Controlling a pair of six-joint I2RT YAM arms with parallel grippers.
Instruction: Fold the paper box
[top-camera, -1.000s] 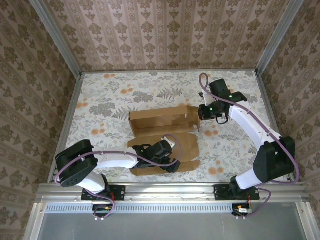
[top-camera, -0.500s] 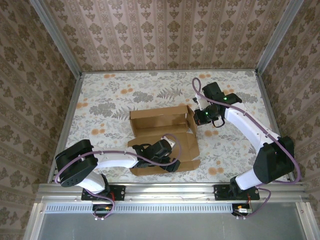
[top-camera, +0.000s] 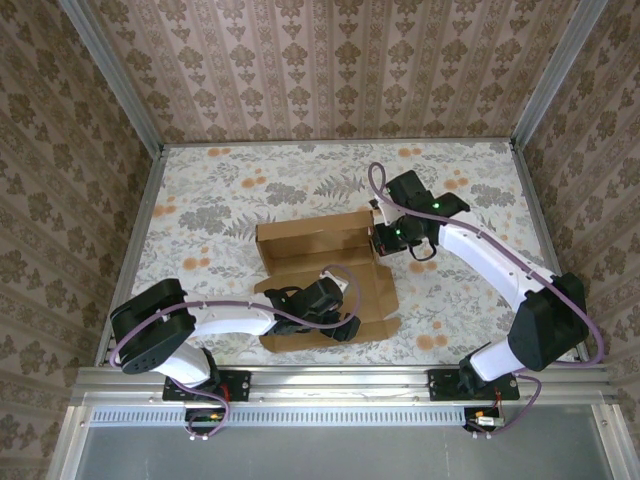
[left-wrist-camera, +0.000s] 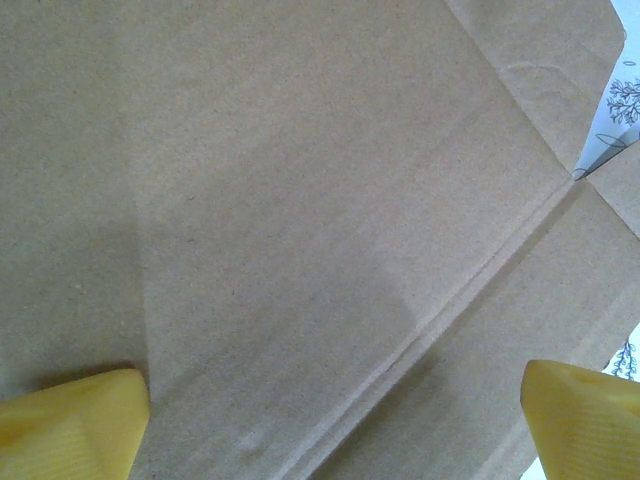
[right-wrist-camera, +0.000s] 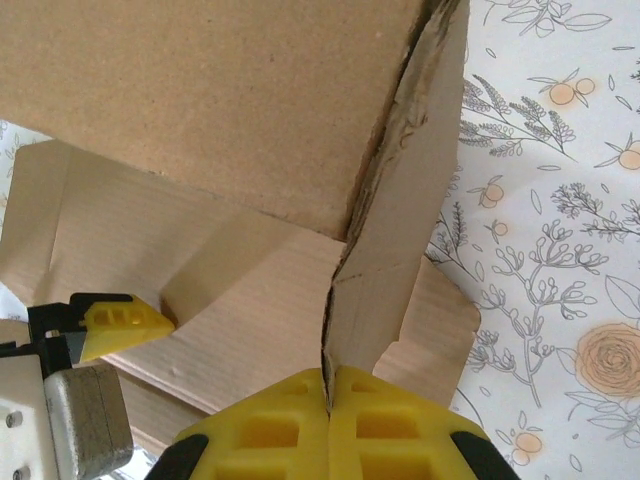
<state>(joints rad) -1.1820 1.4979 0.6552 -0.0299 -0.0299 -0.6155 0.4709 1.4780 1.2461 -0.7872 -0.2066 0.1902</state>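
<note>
The right claw (right-wrist-camera: 328, 378) is clamped on the thin edge of an upright side flap (right-wrist-camera: 400, 230) of the paper box (right-wrist-camera: 200, 100). Its two yellow fingers (right-wrist-camera: 260, 430) are pressed together, and the cardboard rises from between them. Just beyond the claw, the flap meets a raised brown panel that stands above the flatter sheet below. To the claw's right lies the floral surface (right-wrist-camera: 560, 250).

The left claw (left-wrist-camera: 330, 415) stands wide open, gripping nothing. Its yellow fingertips (left-wrist-camera: 75, 420) are spread to either side over a flat panel of the paper box (left-wrist-camera: 300, 200). A crease line (left-wrist-camera: 470, 300) runs diagonally across the cardboard ahead of the claw. Whether the tips touch the panel cannot be told.

Seen from above, the left claw (top-camera: 338, 320) is over the near panel of the paper box (top-camera: 320, 240), and the right claw (top-camera: 385, 240) is at the box's far right corner. The box sits mid-surface (top-camera: 220, 190) between the two claws, with its rear panel raised beyond the left claw.
</note>
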